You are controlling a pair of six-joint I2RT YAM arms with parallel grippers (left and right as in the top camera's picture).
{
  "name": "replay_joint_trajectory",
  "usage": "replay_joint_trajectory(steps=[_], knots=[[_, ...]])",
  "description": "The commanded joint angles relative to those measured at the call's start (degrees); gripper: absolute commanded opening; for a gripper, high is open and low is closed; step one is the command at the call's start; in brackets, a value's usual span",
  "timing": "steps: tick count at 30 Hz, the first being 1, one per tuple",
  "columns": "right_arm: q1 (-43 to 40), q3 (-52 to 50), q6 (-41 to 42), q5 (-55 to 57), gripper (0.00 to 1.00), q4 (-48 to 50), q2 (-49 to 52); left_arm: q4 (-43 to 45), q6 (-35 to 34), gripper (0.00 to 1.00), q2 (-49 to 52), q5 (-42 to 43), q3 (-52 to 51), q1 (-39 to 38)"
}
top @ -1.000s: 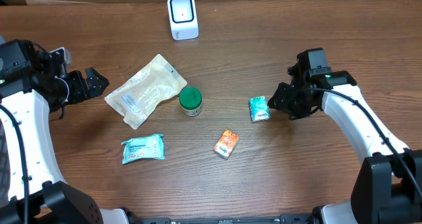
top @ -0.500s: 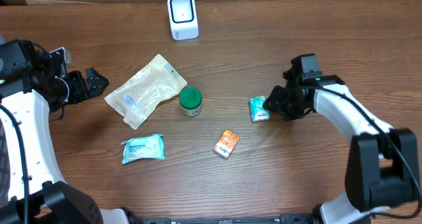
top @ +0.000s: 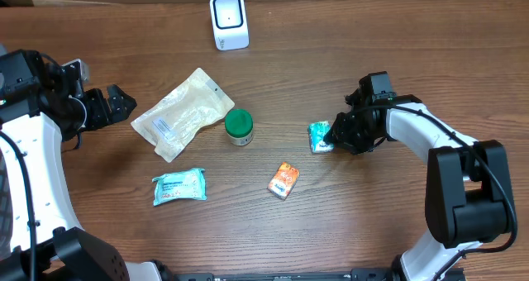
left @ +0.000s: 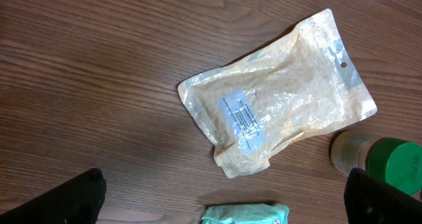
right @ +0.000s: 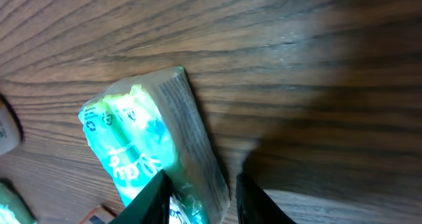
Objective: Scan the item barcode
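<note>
Right gripper: jaws are set astride the end of the teal packet; whether it is already pinched cannot be told. The packet is found lying flat, well apart from the scanner, off to its front right, so it must presumably be lifted and carried there. Left gripper is held wide open and empty, well to the scanner's left.

The brown wood-grain tabletop carries six things. A white scanner stands at 12 o'clock, near the far edge. A green-lidded jar stands near the middle, with a clear pouch just beside it at 10 o'clock. From the jar, a small teal packet lies at 3 o'clock, an orange box at 5 o'clock and a teal wipes pack at 8 o'clock.
</note>
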Motion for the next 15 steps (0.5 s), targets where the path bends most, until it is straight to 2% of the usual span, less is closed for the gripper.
replay_joint_trajectory(steps=[1, 5, 8, 15], knots=[[0.1, -2.0, -1.8, -1.4, 0.29, 0.5, 1.4, 0.1, -0.6, 1.0, -0.6, 0.4, -0.2, -0.3], [0.1, -2.8, -2.3, -2.3, 0.22, 1.6, 3.8, 0.1, -0.6, 1.0, -0.6, 0.4, -0.2, -0.3], [0.1, -2.8, -2.3, -2.3, 0.04, 1.2, 4.7, 0.1, -0.6, 1.0, -0.6, 0.4, -0.2, -0.3], [-0.8, -0.7, -3.2, -6.6, 0.04, -2.5, 3.7, 0.1, -0.6, 0.99, -0.6, 0.4, -0.2, -0.3]])
